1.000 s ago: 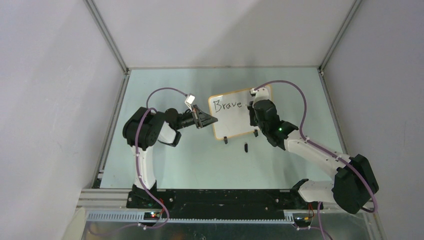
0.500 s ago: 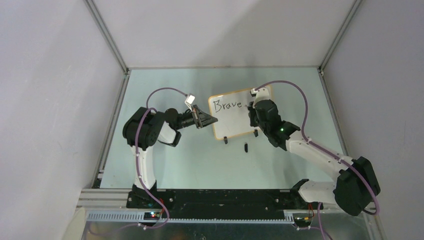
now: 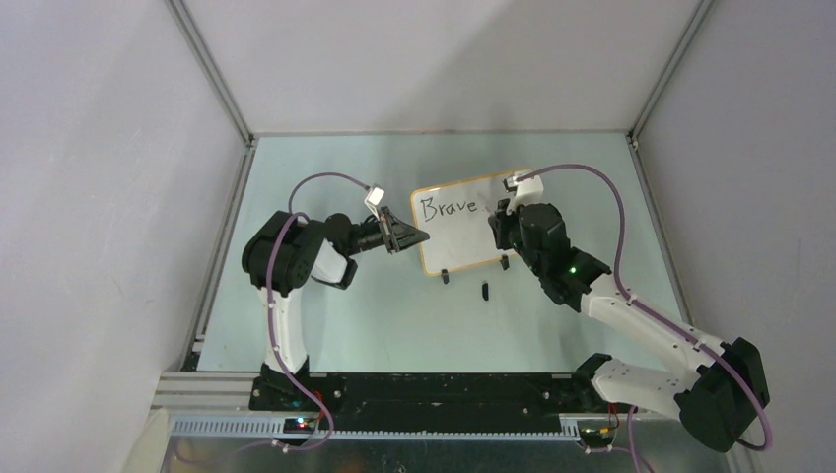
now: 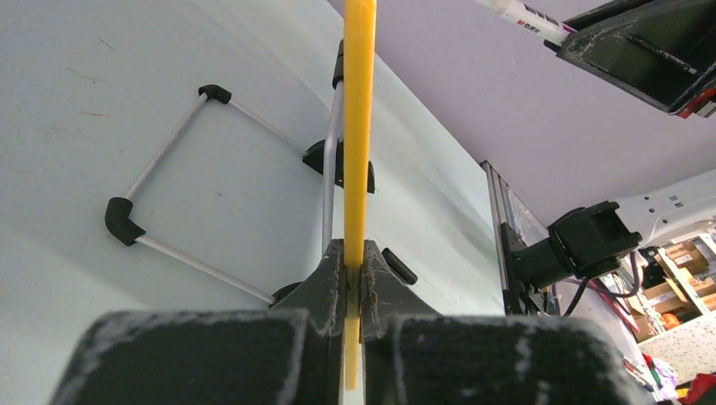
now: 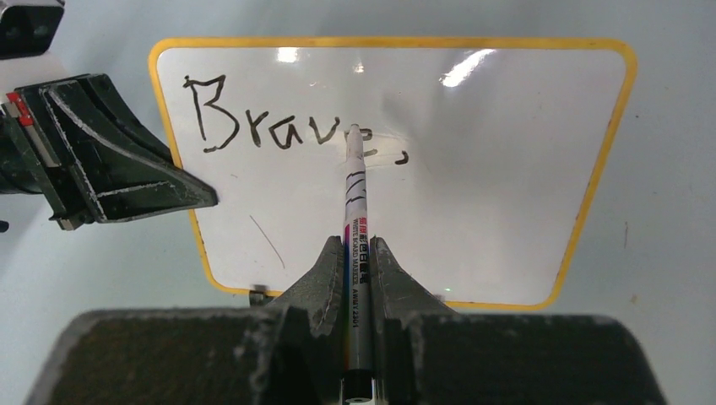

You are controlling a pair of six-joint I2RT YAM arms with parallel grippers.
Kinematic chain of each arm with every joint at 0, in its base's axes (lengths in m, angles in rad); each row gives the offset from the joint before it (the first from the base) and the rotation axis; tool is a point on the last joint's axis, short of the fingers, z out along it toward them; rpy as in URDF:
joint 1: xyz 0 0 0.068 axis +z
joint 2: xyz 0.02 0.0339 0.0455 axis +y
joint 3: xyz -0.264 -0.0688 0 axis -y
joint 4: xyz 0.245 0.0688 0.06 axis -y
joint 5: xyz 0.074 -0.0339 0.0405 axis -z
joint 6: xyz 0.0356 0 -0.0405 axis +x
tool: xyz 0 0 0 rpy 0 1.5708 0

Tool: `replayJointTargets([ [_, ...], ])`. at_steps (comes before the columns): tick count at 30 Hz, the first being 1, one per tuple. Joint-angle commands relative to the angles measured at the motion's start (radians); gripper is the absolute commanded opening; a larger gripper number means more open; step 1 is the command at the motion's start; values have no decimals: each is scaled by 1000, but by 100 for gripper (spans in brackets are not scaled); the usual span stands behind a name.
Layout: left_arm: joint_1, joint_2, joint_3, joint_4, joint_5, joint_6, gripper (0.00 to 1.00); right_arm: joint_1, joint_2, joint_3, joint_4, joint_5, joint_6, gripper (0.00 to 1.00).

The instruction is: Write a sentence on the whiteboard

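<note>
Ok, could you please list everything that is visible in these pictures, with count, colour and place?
whiteboard: one, white with orange-yellow frame, middle of the table.
lettering: one word, black, "Brave" and a comma, board's upper left.
marker: one, white, in the right tool, tip towards the board.
small piece, perhaps a cap: one, black, on the table before the board.
wire stand: one, silver with black corners, behind the board.
table: one, pale green.
left tool: black, shut on the board's left edge.
right tool: black, shut on the marker.
</note>
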Motion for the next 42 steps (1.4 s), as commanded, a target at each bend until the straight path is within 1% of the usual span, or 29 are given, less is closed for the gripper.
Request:
replayJointTargets([
  [1, 2, -43, -20, 36, 39, 30, 8, 14, 4, -8, 58, -6, -5, 0],
  [8, 0, -51, -31, 36, 30, 40, 26, 16, 14, -8, 61, -5, -5, 0],
  [16, 1, -56, -37, 36, 23, 47, 38, 15, 17, -7, 61, -2, -8, 0],
  [18, 1, -64, -44, 37, 15, 55, 43, 16, 16, -8, 61, -2, -7, 0],
  [20, 1, -69, -50, 37, 6, 61, 51, 15, 17, -8, 62, -2, -7, 0],
  [21, 1, -72, -51, 37, 3, 62, 56, 15, 17, -8, 62, -1, -7, 0],
  [22, 2, -73, -53, 36, 1, 64, 59, 15, 17, -8, 63, -2, -7, 0],
  [23, 4, -73, -51, 36, -1, 63, 63, 16, 17, -8, 63, -3, -7, 0],
  [28, 14, -46, -1, 35, 31, 18, 72, 15, 17, -8, 63, -5, -8, 0],
  [35, 39, -78, -5, 27, 5, 22, 73, 14, 13, -8, 60, -7, -6, 0],
  [39, 56, -78, 17, 34, 8, -13, 71, 13, 14, -7, 60, -10, -4, 0],
  [42, 63, -65, 41, 35, 17, -32, 68, 14, 14, -8, 60, -11, -4, 0],
])
